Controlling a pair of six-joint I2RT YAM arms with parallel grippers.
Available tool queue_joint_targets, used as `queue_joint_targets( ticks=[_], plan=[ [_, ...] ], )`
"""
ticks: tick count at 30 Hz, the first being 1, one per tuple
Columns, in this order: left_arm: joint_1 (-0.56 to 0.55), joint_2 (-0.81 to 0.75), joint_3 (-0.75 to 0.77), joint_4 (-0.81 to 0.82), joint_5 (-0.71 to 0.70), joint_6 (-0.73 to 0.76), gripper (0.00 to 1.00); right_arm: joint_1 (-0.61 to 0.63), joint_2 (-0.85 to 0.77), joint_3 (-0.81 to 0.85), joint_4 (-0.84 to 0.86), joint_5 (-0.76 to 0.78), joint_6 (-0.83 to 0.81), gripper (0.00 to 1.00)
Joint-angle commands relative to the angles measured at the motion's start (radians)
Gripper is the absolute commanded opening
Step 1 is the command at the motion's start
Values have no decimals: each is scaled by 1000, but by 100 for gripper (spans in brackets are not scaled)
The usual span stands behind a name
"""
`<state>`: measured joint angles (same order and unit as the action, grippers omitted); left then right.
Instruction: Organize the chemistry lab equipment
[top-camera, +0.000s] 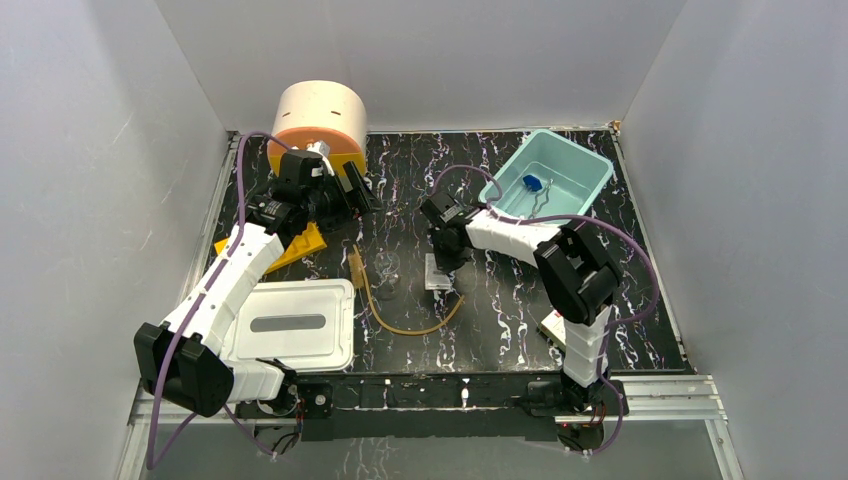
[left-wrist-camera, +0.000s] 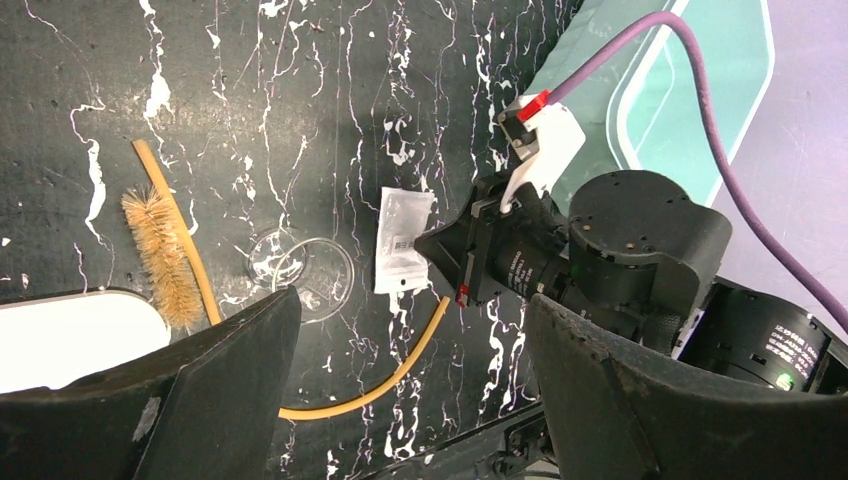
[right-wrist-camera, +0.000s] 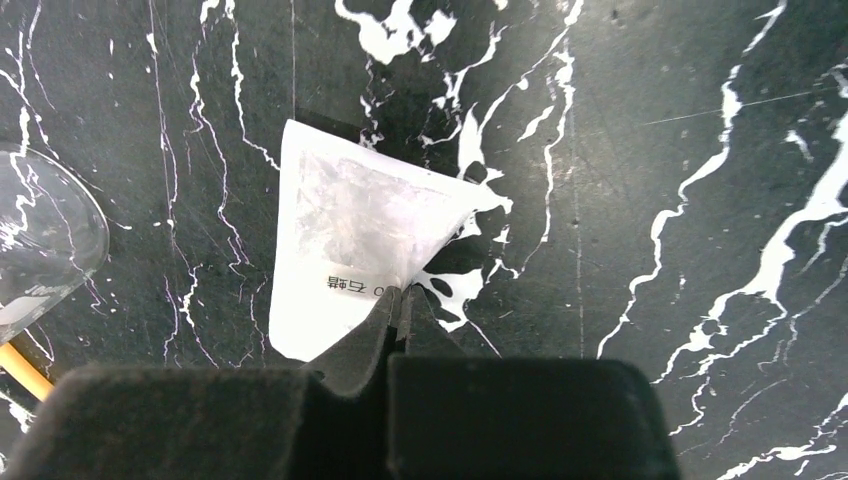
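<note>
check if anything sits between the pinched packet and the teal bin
Nothing visible does: the right gripper is shut on the clear packet, and only the arm's own forearm lies between it and the teal bin.

The printed clear packet (right-wrist-camera: 350, 250) lies beside the tiny clear glass flask (left-wrist-camera: 305, 275) and curved amber rubber hose (left-wrist-camera: 345, 402).
</note>
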<state>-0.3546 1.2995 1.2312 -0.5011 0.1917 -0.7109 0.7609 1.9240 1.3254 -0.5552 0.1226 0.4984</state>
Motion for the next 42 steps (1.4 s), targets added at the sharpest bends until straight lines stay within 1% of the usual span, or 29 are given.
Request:
queue_joint_targets(
  ticks=[1, 5, 8, 13, 19, 23, 28, 31, 33, 35, 36, 39, 41, 42],
  plan=[
    [5, -26, -5, 9, 30, -7, 82, -23, -90, -4, 31, 22, 22, 0],
    [4, -23, -12, 24, 58, -11, 82, -50, -164, -13, 75, 4, 17, 0],
    [4, -20, -22, 58, 109, -13, 82, -85, -227, -23, 124, -39, 15, 0],
    [1, 5, -61, 171, 273, -50, 83, -124, -308, -21, 190, -132, 21, 0],
    [-26, 133, -19, 220, 421, -48, 81, -141, -340, 12, 219, -226, 77, 0],
    [-36, 191, -19, 302, 457, -75, 76, -147, -353, 15, 240, -268, 108, 0],
    [-49, 246, -20, 334, 447, -87, 62, -161, -374, 9, 265, -307, 128, 0],
    [-53, 258, -24, 375, 485, -111, 48, -166, -375, 9, 268, -323, 131, 0],
    [-58, 259, -27, 394, 497, -136, 43, -168, -373, 8, 269, -331, 134, 0],
    [-76, 256, -52, 437, 504, -166, 40, -170, -372, 5, 278, -343, 141, 0],
    [-84, 257, -57, 444, 504, -168, 35, -169, -371, 3, 283, -349, 147, 0],
    [-87, 251, -61, 427, 470, -169, 22, -170, -370, 3, 293, -357, 161, 0],
    [-88, 248, -54, 414, 443, -157, 17, -170, -371, 2, 297, -363, 164, 0],
    [-88, 249, -52, 418, 444, -157, 13, -170, -373, 1, 298, -365, 165, 0]
  ],
)
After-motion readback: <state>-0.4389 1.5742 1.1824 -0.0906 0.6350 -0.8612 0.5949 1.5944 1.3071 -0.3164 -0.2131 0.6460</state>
